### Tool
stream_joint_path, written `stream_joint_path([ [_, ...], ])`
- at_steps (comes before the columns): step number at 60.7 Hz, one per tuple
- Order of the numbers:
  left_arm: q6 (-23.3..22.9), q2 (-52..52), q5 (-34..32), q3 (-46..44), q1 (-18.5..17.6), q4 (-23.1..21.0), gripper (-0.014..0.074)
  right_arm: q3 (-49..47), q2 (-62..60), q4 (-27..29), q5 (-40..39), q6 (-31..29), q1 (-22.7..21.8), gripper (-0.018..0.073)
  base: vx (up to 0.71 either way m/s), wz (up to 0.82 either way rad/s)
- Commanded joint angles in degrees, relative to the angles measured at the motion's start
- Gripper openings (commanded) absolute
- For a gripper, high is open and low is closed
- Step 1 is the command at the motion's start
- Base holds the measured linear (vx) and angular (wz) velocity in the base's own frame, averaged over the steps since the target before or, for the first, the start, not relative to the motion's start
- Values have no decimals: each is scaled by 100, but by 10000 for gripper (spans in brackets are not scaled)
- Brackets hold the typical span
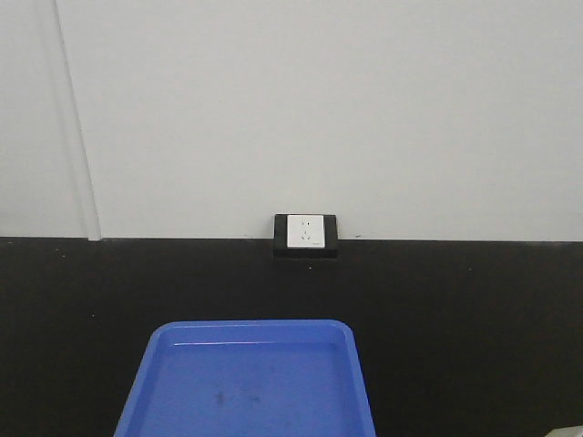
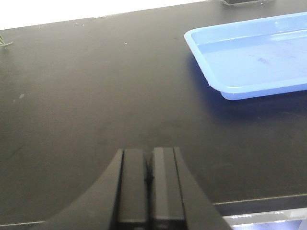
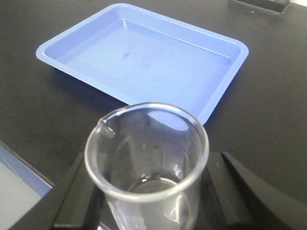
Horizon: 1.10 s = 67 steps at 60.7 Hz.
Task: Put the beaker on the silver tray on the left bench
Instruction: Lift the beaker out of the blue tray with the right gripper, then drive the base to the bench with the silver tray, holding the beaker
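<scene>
You have one beaker, one blue tray and one wall socket in sight. The beaker stands upright, long axis vertical, mouth open toward the right wrist camera, with its pour lip on the left of the rim (as that view shows it). It sits between the jaws of your right gripper, which close against its two sides, just short of the tray's near rim. Your left gripper is fully closed on nothing. Below lies a matte black countertop, and behind it a plain white wall.
</scene>
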Motion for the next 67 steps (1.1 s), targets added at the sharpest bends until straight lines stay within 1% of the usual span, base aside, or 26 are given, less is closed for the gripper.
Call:
stream_joint_path([
  [1,-10,-42,-428,114,-41,-16,1,-156,-61,-16,-426,-45,-13,-14,0,0],
  [34,-10,-42,-428,114,-41,-16,1,-156,-61,-16,-426,-45,-13,-14,-2,-2],
  [67,-10,-42,-428,114,-41,-16,1,-156,-61,-16,-426,-45,-13,-14,-12,-13],
])
